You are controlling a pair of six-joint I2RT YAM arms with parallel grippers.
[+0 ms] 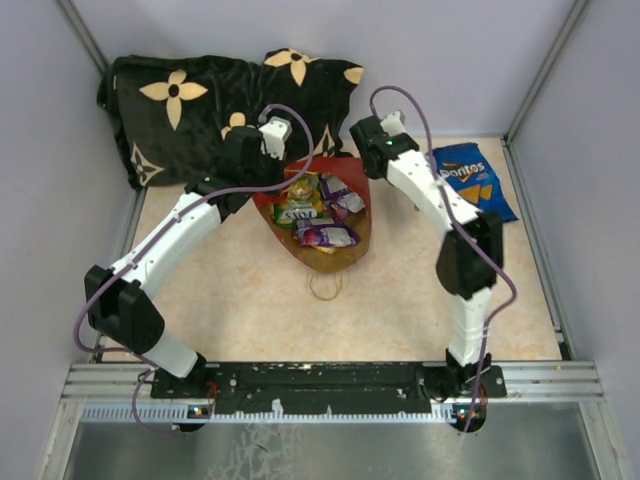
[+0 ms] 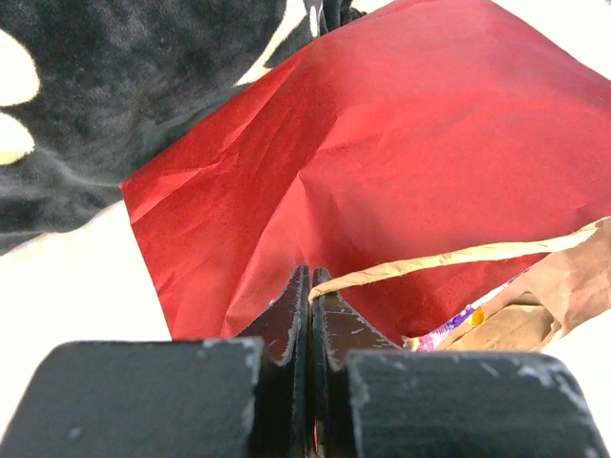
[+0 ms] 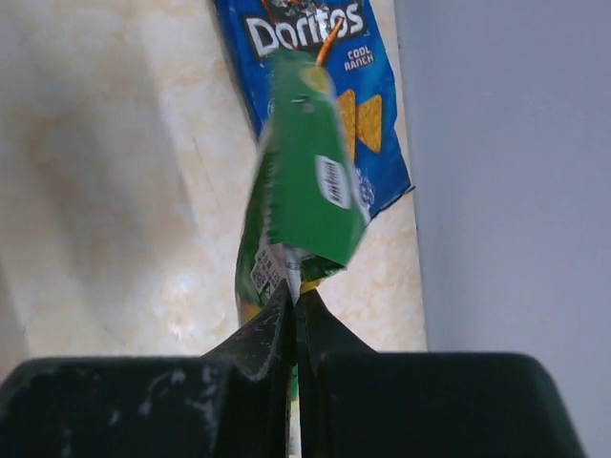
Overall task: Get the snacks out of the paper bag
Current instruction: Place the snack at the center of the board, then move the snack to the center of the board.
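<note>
The red paper bag point(image 1: 357, 232) lies open on the table, its brown inside up, with green-yellow point(image 1: 300, 205) and purple point(image 1: 328, 236) snack pouches in it. My left gripper point(image 1: 262, 178) is at its far left rim. In the left wrist view the left gripper point(image 2: 310, 277) is shut on the tan cord handle point(image 2: 449, 260) in front of the bag's red outside point(image 2: 382, 143). My right gripper point(image 1: 372, 158) is right of the bag mouth. The right gripper point(image 3: 294, 291) is shut on a green candy pouch point(image 3: 305, 181) that hangs over the table. The blue Doritos bag point(image 1: 473, 180) lies flat at the far right point(image 3: 377, 105).
A black flower-patterned pillow point(image 1: 190, 100) lies at the back left, touching the bag's far side, and shows in the left wrist view point(image 2: 115, 95). The bag's other cord loop point(image 1: 325, 285) lies on the table in front of it. Grey walls close the sides.
</note>
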